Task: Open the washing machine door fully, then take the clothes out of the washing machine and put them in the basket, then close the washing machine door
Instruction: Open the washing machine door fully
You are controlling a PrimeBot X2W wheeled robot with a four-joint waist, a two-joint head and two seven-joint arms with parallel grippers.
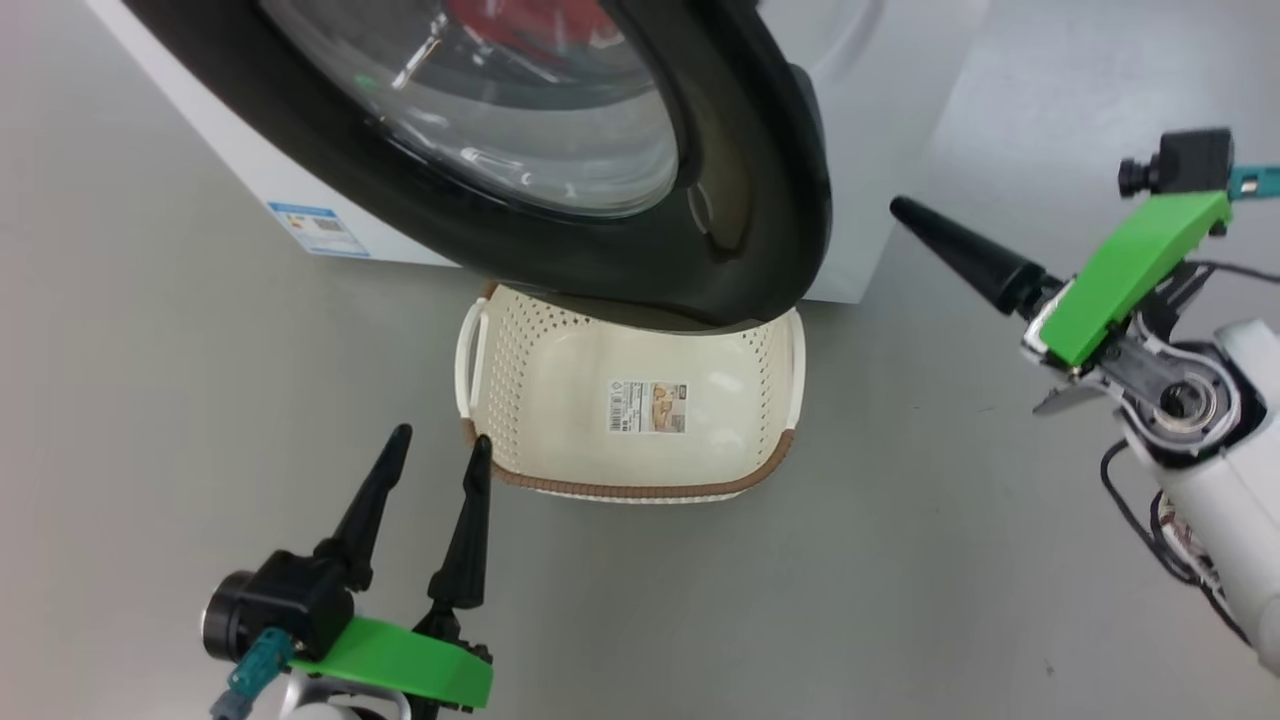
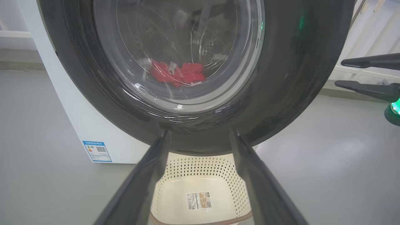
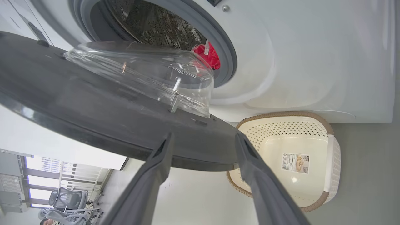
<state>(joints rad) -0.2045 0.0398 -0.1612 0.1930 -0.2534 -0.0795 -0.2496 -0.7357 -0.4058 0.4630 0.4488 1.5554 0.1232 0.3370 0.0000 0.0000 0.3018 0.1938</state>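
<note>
The washing machine door stands partly swung out from the washing machine; its glass bowl bulges toward the drum. The red clothes lie inside the drum and show through the glass. The cream basket sits on the floor under the door's lower rim, with nothing in it. My right gripper is open, its tips just short of the door's edge, holding nothing; it hangs right of the door. My left gripper is open beside the basket's near left corner, pointing at the door.
Grey floor lies all around. A blue label marks the machine's lower front. The right wrist view takes in windows, an office chair and part of a person far off. My right gripper's two fingers also appear at the right edge of the left wrist view.
</note>
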